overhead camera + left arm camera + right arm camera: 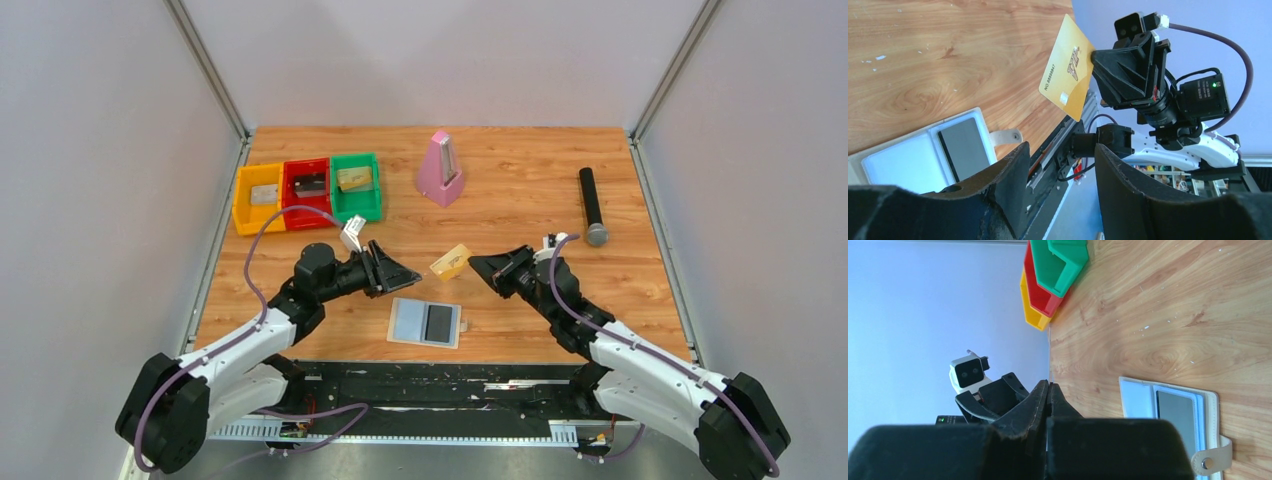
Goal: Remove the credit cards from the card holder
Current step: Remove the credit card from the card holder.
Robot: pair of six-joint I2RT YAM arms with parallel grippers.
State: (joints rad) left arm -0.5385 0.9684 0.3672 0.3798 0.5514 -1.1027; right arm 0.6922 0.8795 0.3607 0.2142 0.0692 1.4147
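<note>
The card holder [425, 322] lies spread flat near the table's front edge, cream rim and pale blue panels up. A dark grey credit card [438, 323] sits in its right panel, also seen in the left wrist view [964, 147] and the right wrist view [1175, 415]. The yellow-gold credit card [450, 263] hangs in the air above the table, pinched at one edge by my right gripper [480, 265], which is shut on it [1068, 70]. My left gripper [405, 272] is open just left of that card, with nothing between its fingers [1018, 165].
Yellow [258, 197], red [306, 185] and green [356, 185] bins stand at the back left with small items inside. A pink metronome [440, 170] stands at the back centre. A black microphone [592, 205] lies at the right.
</note>
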